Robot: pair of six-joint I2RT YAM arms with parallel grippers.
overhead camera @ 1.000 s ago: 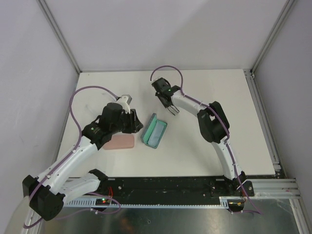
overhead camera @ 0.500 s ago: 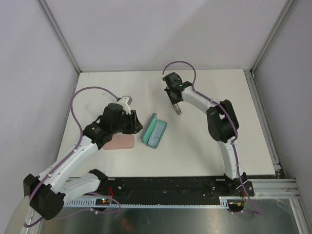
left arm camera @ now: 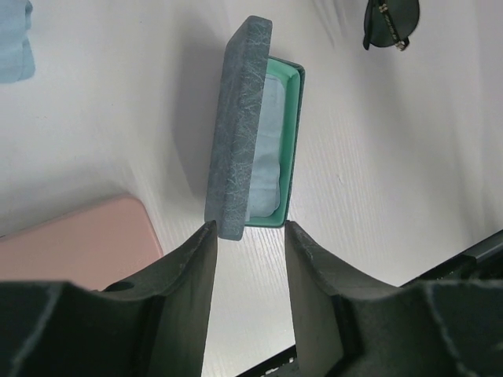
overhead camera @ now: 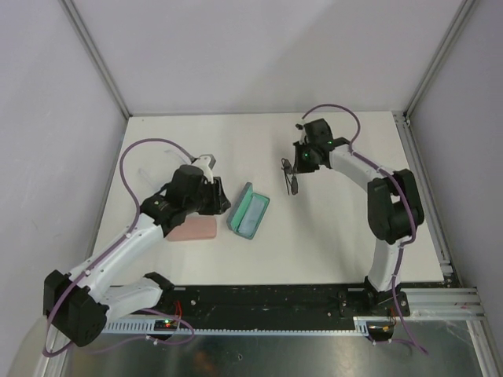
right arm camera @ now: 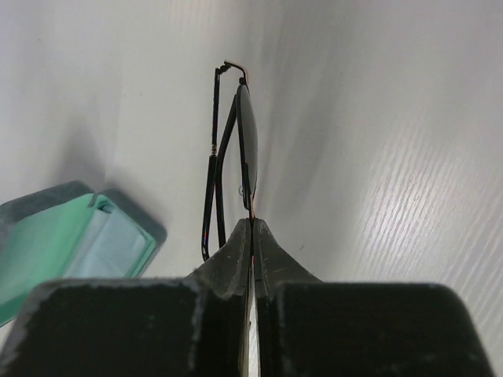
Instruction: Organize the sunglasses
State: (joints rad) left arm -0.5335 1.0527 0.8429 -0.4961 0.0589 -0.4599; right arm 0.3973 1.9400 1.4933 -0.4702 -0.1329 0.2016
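Nearest the bases, on the left of the bench [overhead camera: 330,236]: a closed pink case [overhead camera: 192,229], lying flat. Just beyond it, the left gripper [left arm camera: 248,236], jaws parted with nothing between them, poised well up at the near end of the grey-blue case [overhead camera: 248,210]. Lid propped open along one long edge; inside, a green lining and a light blue cloth [left arm camera: 266,149]. Off at the left edge of the left wrist view, a corner of a second cloth [left arm camera: 14,39]. Farther back and to the right, apart from the open case: the dark-framed sunglasses [right arm camera: 245,141], pinched at the rim in the fully closed jaws of the right gripper [right arm camera: 253,228], arms folded, frame edge-on and pointing away from the wrist. Hard to tell whether lifted clear of the bench or just skimming it. Step in hand, by the look of it: carrying the dark pair towards the open case. Needed next: a swing left and nearer, a turn of the wrist to bring the frame in line with the case's length, a slow descent onto the cloth without knocking the raised lid, and only then a release; probably also the left gripper kept ready to steady the case or shut the lid
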